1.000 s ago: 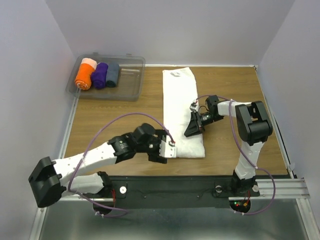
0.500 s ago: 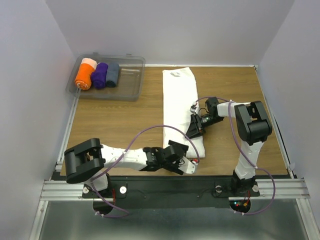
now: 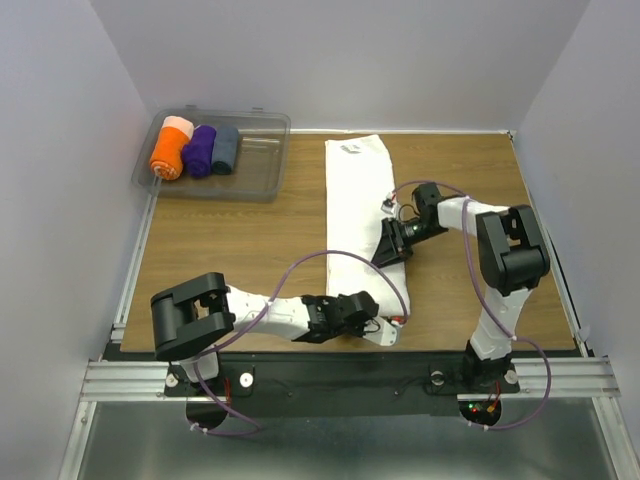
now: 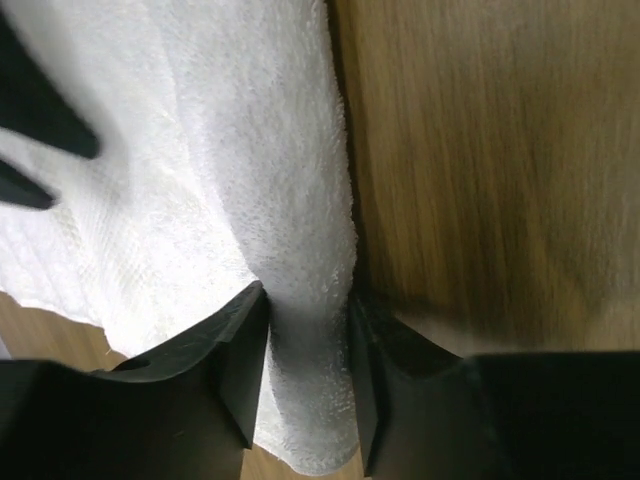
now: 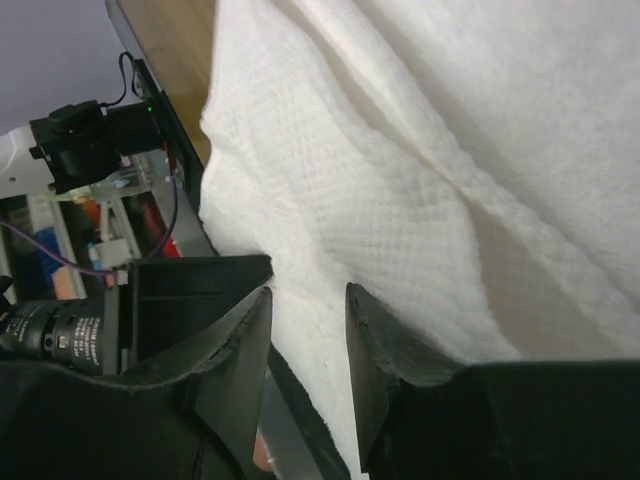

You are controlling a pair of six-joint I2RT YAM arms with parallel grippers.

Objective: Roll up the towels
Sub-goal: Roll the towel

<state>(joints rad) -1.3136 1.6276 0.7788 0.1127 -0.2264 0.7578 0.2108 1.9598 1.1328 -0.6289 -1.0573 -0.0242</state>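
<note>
A clear bin [image 3: 262, 165] was seen at the far left corner of the bench [image 3: 230, 235]. An orange roll [image 3: 168, 152], a purple roll [image 3: 200, 150] and a grey-blue roll [image 3: 226, 147] were packed side by side at its left end, well apart from both arms.

The towel [image 3: 358, 190] was laid lengthwise down the middle of the bench, its far end flat and its near part rumpled. The left end effector [image 3: 385, 328] was placed at the towel's near left corner. From above, the near edge was largely hidden by that arm and crossed by its purple cable [image 3: 340, 253]. In the left wrist view a fold of the towel was seen between the closing fingers [image 4: 240, 360], with bare bench just to the right. A blurred dark shape at the upper left of that view was cut off and could not be made out.

The right end effector [image 3: 390, 247] was set on the towel's right edge, about halfway along. Its grip could not be judged from above. In the right wrist view, cloth was seen filling the narrow gap between its fingers [image 5: 235, 360], but the towel was not held there. Only that view showed the long creases in the cloth, and out-of-focus black hardware and wiring beyond the bench edge.
</note>
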